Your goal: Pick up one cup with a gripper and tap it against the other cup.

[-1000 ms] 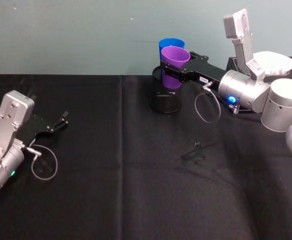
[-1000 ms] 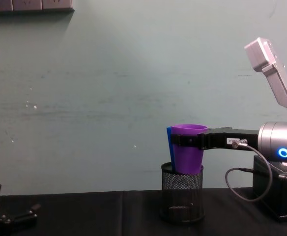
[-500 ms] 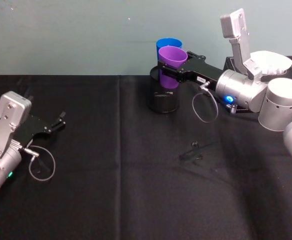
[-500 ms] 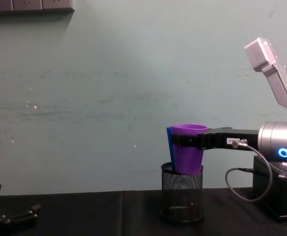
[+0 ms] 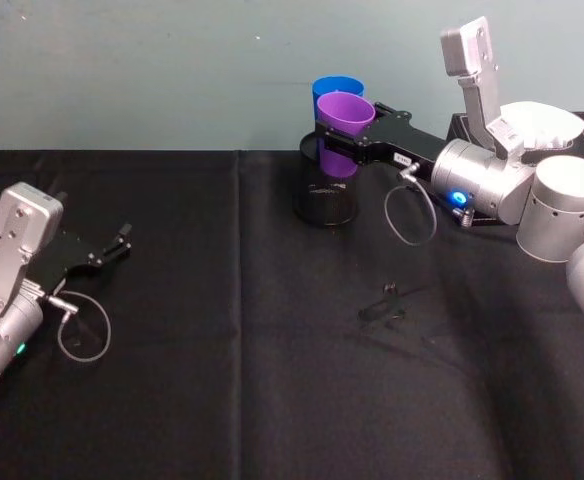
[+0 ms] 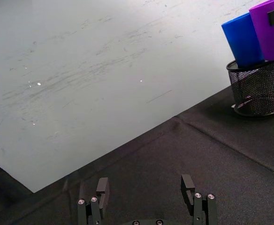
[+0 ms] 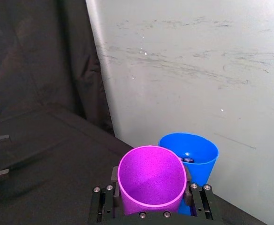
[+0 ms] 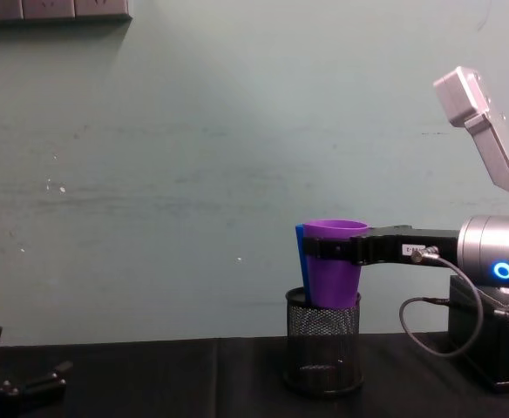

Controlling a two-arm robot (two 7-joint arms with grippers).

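A purple cup (image 5: 345, 113) hangs in my right gripper (image 5: 338, 141), whose labelled black fingers are shut on its sides just under the rim. It is upright, and its base dips just inside a black mesh pen holder (image 5: 325, 203). The blue cup (image 5: 333, 88) stands in that holder directly behind it, pressed close; contact cannot be told. From the right wrist, the purple cup (image 7: 151, 178) sits between the fingers with the blue cup (image 7: 193, 151) behind. In the chest view the purple cup (image 8: 333, 272) hides nearly all of the blue cup (image 8: 300, 254). My left gripper (image 5: 115, 245) rests open at the table's left.
A pale wall rises right behind the cups. A black box (image 5: 469, 128) with a white object (image 5: 544, 124) on it stands at the back right. Some small dark item (image 5: 385, 305) lies on the black cloth (image 5: 232, 380) mid-table.
Cups and grippers hold their positions; only the head view's framing has slid slightly.
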